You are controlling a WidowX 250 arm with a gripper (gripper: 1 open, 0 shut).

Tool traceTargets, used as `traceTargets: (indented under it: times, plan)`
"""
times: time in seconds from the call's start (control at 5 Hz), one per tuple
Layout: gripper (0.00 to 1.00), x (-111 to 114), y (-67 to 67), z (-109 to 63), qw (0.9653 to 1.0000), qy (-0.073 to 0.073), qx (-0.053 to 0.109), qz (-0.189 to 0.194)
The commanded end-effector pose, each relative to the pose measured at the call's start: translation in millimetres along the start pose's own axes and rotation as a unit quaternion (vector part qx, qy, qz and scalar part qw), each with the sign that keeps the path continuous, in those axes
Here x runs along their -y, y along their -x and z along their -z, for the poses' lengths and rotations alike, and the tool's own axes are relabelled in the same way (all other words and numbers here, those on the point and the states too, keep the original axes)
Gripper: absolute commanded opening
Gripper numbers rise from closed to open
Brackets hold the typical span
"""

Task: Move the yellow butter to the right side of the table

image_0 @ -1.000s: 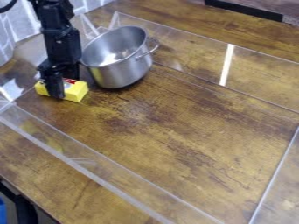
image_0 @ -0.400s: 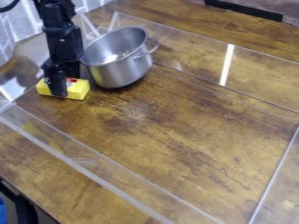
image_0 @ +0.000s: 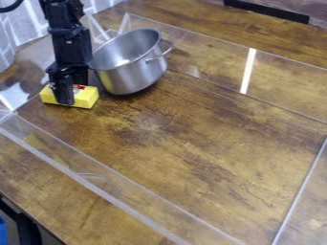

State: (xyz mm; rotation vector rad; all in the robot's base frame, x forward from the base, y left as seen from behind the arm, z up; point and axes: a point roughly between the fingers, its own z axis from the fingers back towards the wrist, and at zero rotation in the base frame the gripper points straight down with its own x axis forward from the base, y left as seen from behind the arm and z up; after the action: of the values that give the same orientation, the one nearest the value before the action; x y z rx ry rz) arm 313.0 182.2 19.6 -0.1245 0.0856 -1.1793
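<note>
The yellow butter is a small bright yellow block with a white-and-red label, lying on the dark wooden table at its left side. My black gripper comes straight down onto the block's left part, its fingers shut on the butter. The arm's dark body rises from there toward the top left corner and hides part of the block.
A steel pot stands just right of the gripper, nearly touching the arm. A clear plastic rim runs along the table edges. A bright light reflection streaks the wood at the right.
The gripper and the butter have shifted very slightly to the right; the grip itself looks unchanged.
</note>
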Motion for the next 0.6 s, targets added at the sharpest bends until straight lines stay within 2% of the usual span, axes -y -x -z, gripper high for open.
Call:
traceTargets:
  times: [0.0, 0.2, 0.4]
  plan:
    - [0.00, -4.4, -15.3, 12.9, 0.9997, 0.022, 0.009, -0.004]
    - [0.00, -8.2, -12.6, 13.1, 0.9991, 0.026, 0.016, -0.031]
    - [0.00, -5.7, -14.8, 13.9, 0.9968, 0.029, 0.024, -0.070]
